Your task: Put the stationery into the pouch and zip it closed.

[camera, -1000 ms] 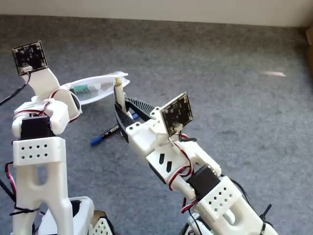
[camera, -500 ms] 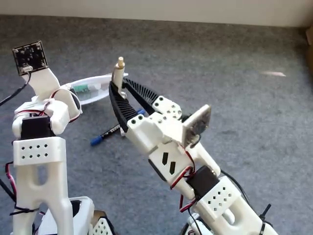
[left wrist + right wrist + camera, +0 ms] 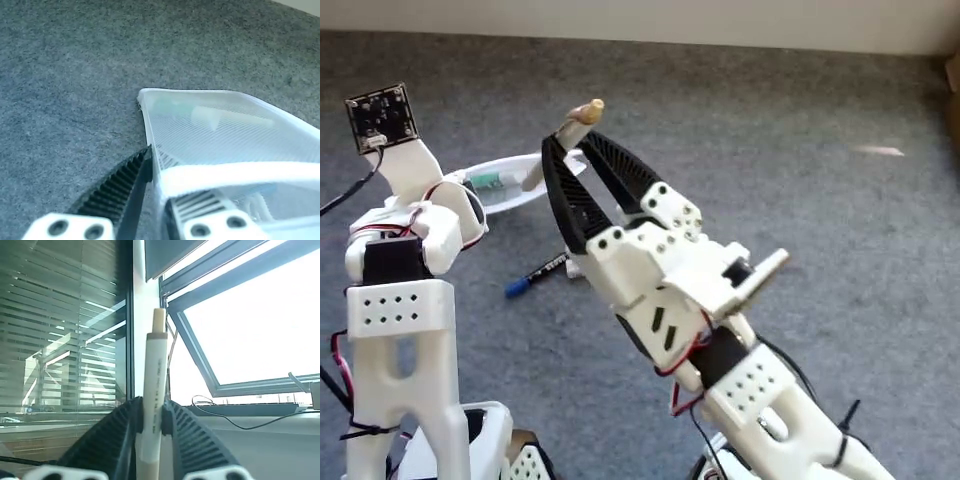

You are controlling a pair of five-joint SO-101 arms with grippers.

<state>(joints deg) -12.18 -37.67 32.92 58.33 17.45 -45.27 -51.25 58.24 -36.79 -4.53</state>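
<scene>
Clamping the pen (image 3: 154,365), right jaws are nearly closed; left jaws grip the pouch (image 3: 220,130).

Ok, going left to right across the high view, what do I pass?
From the left: left arm → pouch → right gripper, shut on the cream pen → right arm → pale mark on the carpet. Skipped: blue pen, which overlaps the pouch's span.
</scene>
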